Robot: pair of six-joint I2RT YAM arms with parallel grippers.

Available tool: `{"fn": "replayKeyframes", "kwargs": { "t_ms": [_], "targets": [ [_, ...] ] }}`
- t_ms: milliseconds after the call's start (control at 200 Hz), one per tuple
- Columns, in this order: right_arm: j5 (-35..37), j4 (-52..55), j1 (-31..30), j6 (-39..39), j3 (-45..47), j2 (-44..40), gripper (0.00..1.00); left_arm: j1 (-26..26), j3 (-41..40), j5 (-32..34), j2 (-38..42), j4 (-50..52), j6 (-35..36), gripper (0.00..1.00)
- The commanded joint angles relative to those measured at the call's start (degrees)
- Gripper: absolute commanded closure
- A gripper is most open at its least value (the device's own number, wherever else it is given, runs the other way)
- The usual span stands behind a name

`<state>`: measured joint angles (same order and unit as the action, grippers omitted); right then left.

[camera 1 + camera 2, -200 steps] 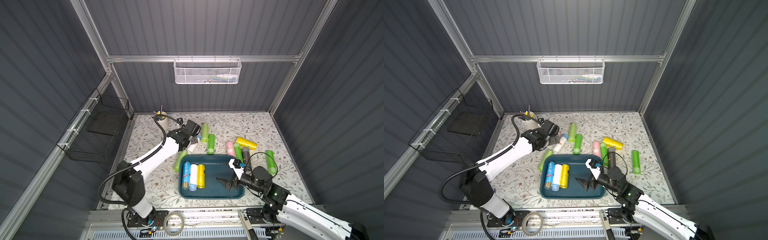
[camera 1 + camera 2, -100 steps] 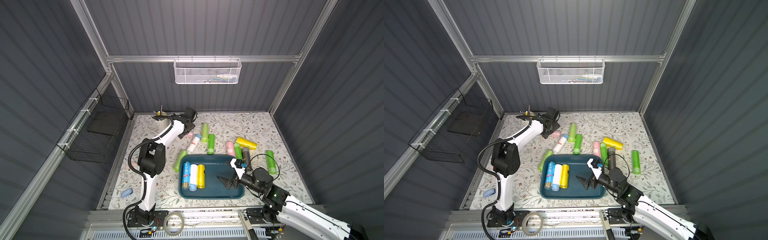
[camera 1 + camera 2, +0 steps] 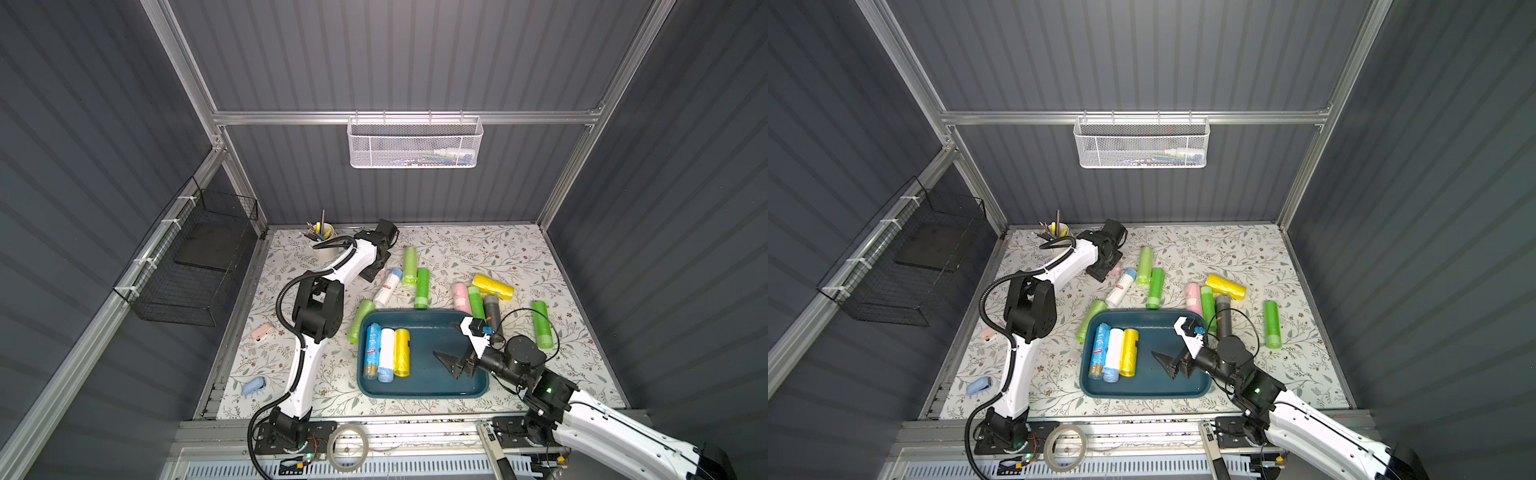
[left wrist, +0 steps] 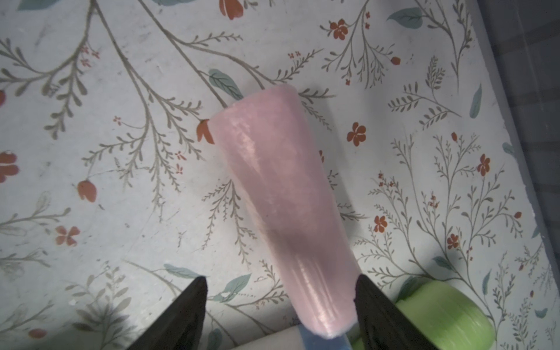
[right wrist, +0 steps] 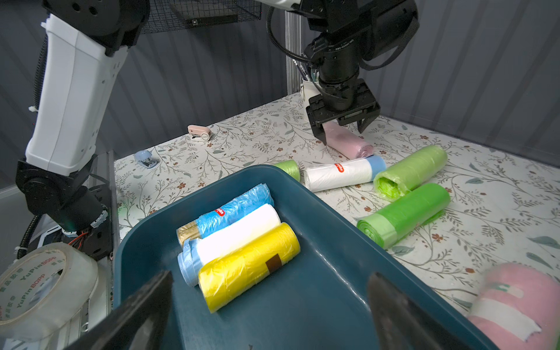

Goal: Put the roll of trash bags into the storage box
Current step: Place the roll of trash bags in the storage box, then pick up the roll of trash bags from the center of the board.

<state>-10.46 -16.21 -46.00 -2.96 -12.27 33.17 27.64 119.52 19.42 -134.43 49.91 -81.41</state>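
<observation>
The storage box (image 3: 424, 394) sat at the front centre of the floral mat (image 3: 478, 249). Three rolls (image 3: 386, 353) lay side by side against its left wall, and the rest of its floor was bare. The right gripper (image 5: 269, 274) hovered over that bare floor, fingers wide apart and empty.

The pale pink roll (image 4: 281, 197) lay on the mat near the back wall, outside the box. It was close against a white-and-blue roll (image 3: 386, 286), with a light green roll (image 3: 409, 259) just beside.

Compared with one second before, the left arm had reached down and its wrist had shifted rearward. The right arm was unchanged.

The left gripper (image 5: 342, 133) straddled the pale pink roll. One finger (image 4: 372, 309) touched its side and the other stood clear, so the roll was not clamped.
</observation>
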Motion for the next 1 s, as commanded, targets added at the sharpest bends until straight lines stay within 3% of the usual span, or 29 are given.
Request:
{"fn": "replayKeyframes", "kwargs": {
  "t_ms": [0,200,430,605,991],
  "targets": [
    [0.6,-0.2,0.3,0.3,0.4,-0.2,0.01,-0.5,5.8,0.2,-4.5,4.9,-4.8,0.22],
    [0.8,-0.4,0.3,0.6,0.4,0.6,0.01,-0.7,8.9,-0.7,-7.9,5.1,-8.3,0.25],
    [-0.3,-0.8,0.3,0.3,0.1,1.5,0.01,-0.7,6.8,0.6,-6.9,6.6,-10.0,0.47],
    [-0.8,-0.9,0.3,0.1,0.2,0.8,0.01,-0.9,-3.3,1.2,-0.8,3.7,-10.6,0.60],
    [0.0,-0.1,0.3,0.7,-0.2,-0.1,0.01,-0.9,-23.3,9.3,18.7,3.6,-6.7,0.59]
  ]
}}
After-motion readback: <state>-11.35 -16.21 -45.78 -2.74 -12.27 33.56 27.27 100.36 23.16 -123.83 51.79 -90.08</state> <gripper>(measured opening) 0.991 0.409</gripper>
